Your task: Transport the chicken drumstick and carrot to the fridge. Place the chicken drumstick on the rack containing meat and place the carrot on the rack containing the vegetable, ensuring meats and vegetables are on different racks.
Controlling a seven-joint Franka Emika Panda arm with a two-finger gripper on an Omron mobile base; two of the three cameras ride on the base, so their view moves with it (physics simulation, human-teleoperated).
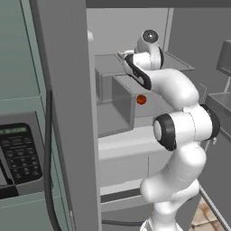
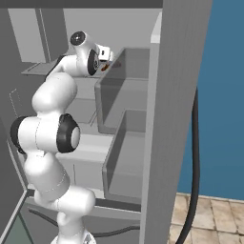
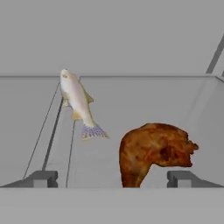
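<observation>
The claw (image 3: 112,178) stands spread wide, grasping nothing. The chicken drumstick (image 3: 154,152) lies on a fridge (image 1: 63,113) shelf, right of a pale fish (image 3: 78,104) in the hand view.

**Fridge shelf: two items on it**

You're looking at a pale grey shelf (image 3: 131,113) inside the fridge (image 1: 67,113). The chicken drumstick (image 3: 153,153) lies at about 5 o'clock in the hand view. A pale fish (image 3: 78,105) lies at 10 o'clock, apart from it.
</observation>
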